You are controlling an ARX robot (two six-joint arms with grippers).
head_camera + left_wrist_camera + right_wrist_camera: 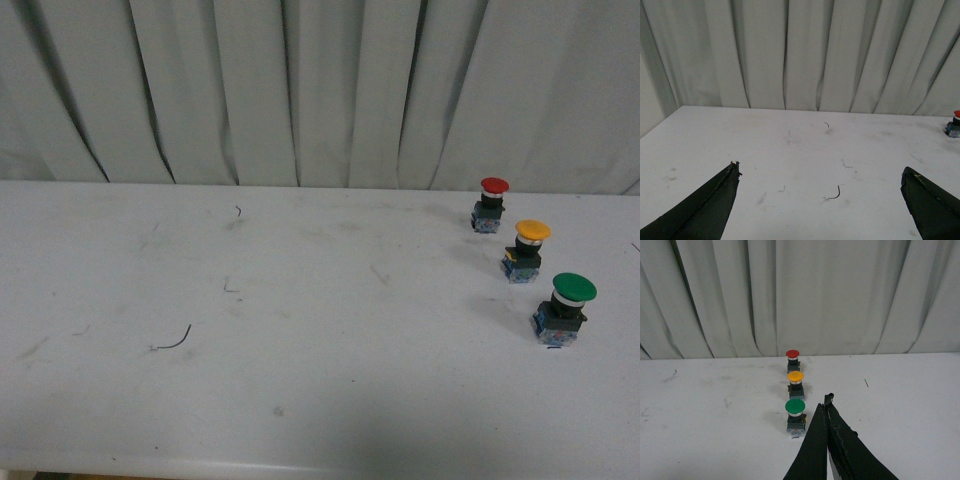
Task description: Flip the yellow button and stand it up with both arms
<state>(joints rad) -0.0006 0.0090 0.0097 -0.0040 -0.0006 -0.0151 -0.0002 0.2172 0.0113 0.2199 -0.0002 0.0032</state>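
Observation:
The yellow button (527, 250) stands upright, cap up, at the right of the white table, between a red-capped button (490, 204) behind it and a green-capped button (564, 308) in front of it. In the right wrist view the yellow button (795, 384) is the middle one of the row. My right gripper (826, 402) is shut and empty, just beside the green button (795, 415) and short of the yellow one. My left gripper (820, 172) is open and empty over bare table far from the buttons. Neither arm shows in the front view.
A grey pleated curtain (320, 90) hangs behind the table. A small dark curved wire scrap (175, 340) lies at the left of the table (300, 300); it also shows between the left jaws (834, 194). The red button shows at the left wrist view's edge (955, 125).

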